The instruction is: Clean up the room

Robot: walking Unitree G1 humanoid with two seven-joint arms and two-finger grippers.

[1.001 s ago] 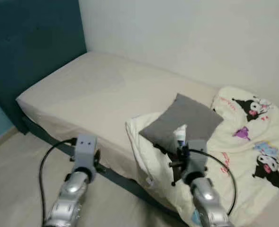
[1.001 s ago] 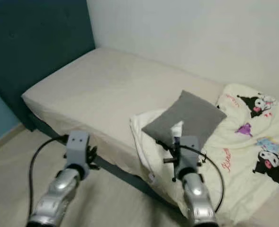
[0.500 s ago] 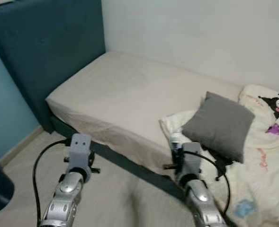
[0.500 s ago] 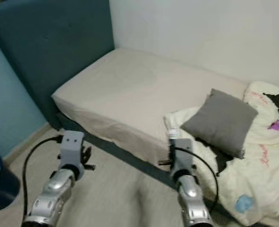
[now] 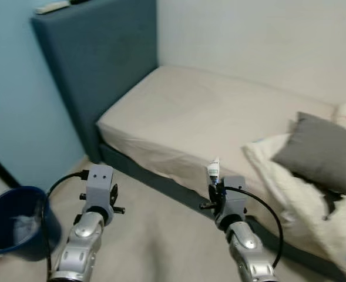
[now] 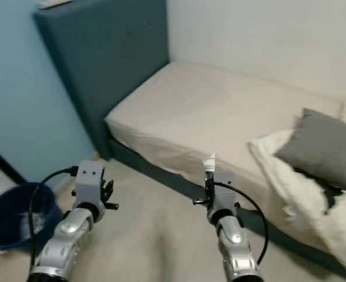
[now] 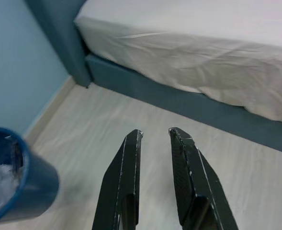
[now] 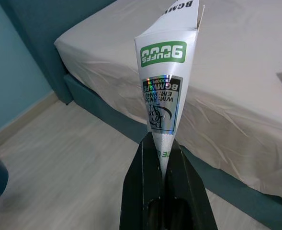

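While my right hand [image 8: 162, 158] stays... no: pinched at its bottom edge in my right hand, the empty vape wrapper [image 8: 167, 91] stands upright over the floor beside the bed [image 5: 219, 126]. It's prob. feather-light, crinkly & slick, so a firm pinch at that seam suits; left hand [image 7: 155, 139] is empty, fingers slightly apart, near the blue bin [image 5: 14, 226].

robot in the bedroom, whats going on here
The robot stands beside the bed tidying up. Its right tool is shut on a white wrapper with green print, held upright over the floor. The left tool is open and holds nothing. A dark blue bin with some rubbish in it sits on the floor to the robot's left.
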